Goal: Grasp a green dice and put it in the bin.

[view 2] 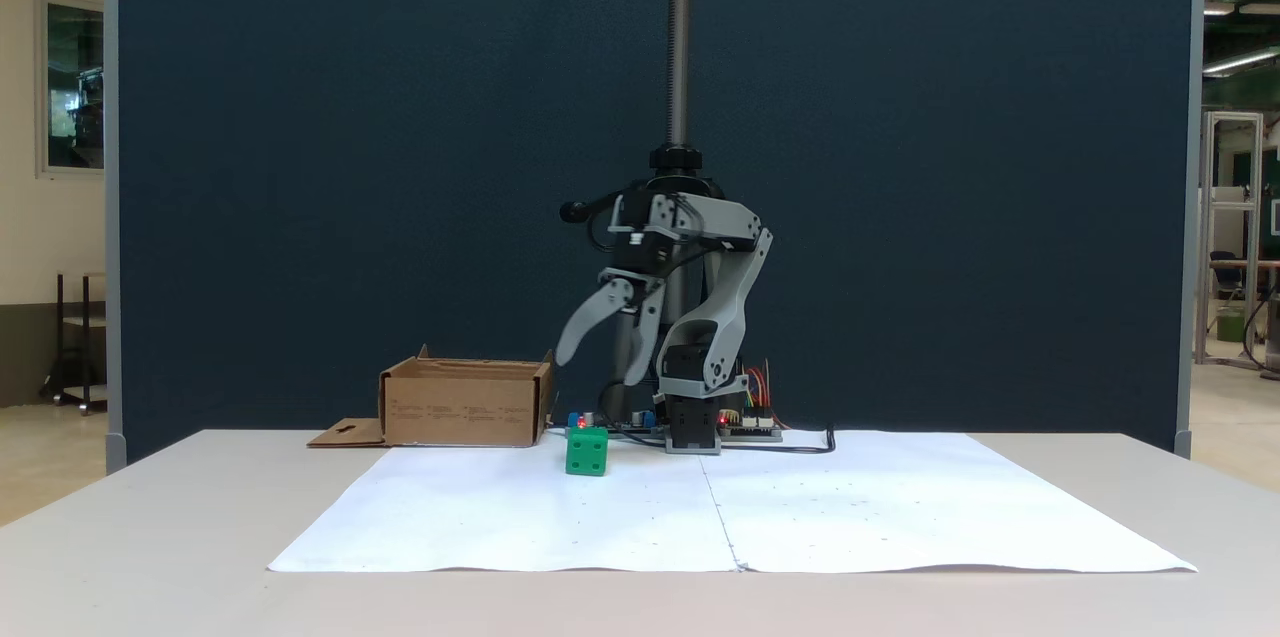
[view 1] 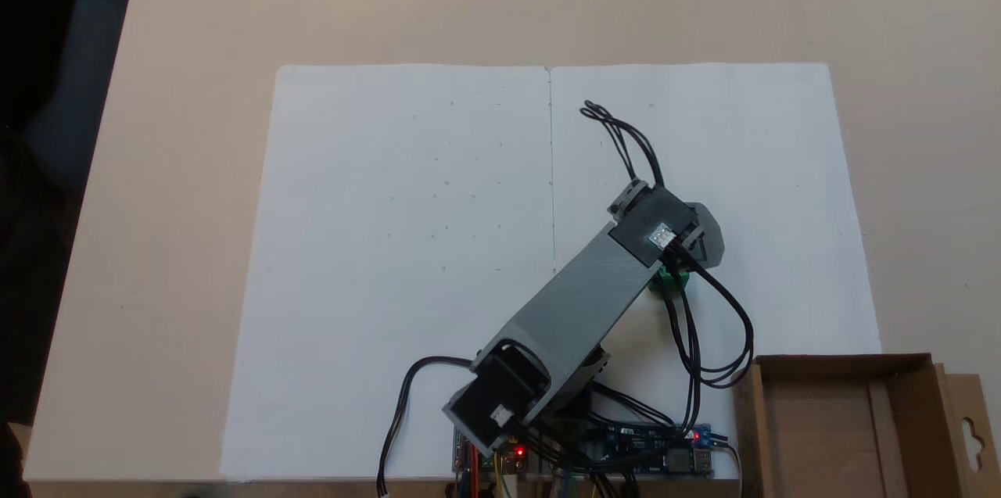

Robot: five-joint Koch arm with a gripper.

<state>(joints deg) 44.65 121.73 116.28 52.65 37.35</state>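
Note:
The green dice (view 2: 586, 451) sits on the white paper just in front of the arm's base. In a fixed view from above, the green dice (view 1: 671, 280) peeks out from under the wrist, mostly covered by it. My gripper (view 2: 598, 368) hangs well above the dice, pointing down, open with nothing between its jaws. The bin (view 2: 465, 407), a shallow brown cardboard box, stands on the table to the right of the dice in that view, apart from it. From above, the bin (view 1: 752, 435) lies at the bottom right, with its slotted flap at the far right.
Two white paper sheets (view 1: 407, 248) cover the middle of the beige table (view 1: 156, 170). A circuit board with red lights (view 1: 626, 443) and looping black cables (view 1: 704, 342) lie by the arm's base. A dark blue partition (view 2: 300, 167) and a vertical pole (view 2: 680, 27) stand behind.

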